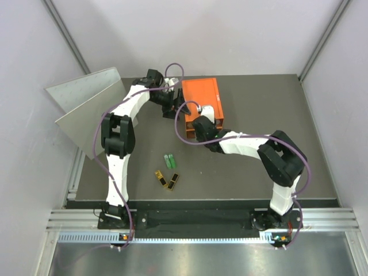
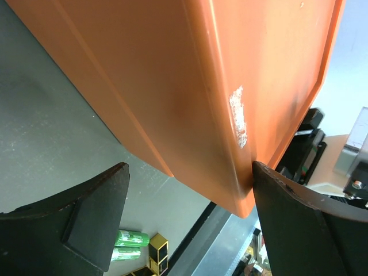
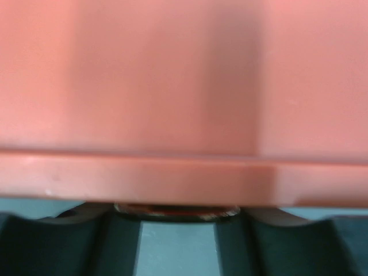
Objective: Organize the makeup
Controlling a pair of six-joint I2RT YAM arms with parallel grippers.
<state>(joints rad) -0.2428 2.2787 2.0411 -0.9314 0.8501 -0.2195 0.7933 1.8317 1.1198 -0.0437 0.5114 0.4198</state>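
Makeup, as we log it:
- Two green tubes (image 1: 169, 160) lie side by side on tabletop (image 1: 259, 109), well apart from orange box (image 1: 201, 92).
- Two black-gold flat cases (image 1: 173, 182) lie just beside tubes, toward near edge.
- Left claw (image 2: 190, 172) is spread wide and holds nothing. Box corner sits between fingers (image 2: 98, 224), and one finger is clear of box.
- Right claw (image 3: 177, 233) is up against box's near face. View is blurred, but it is neither spread wide nor pinched shut. Possibly drawer pull (image 3: 175, 211) at fingertips.
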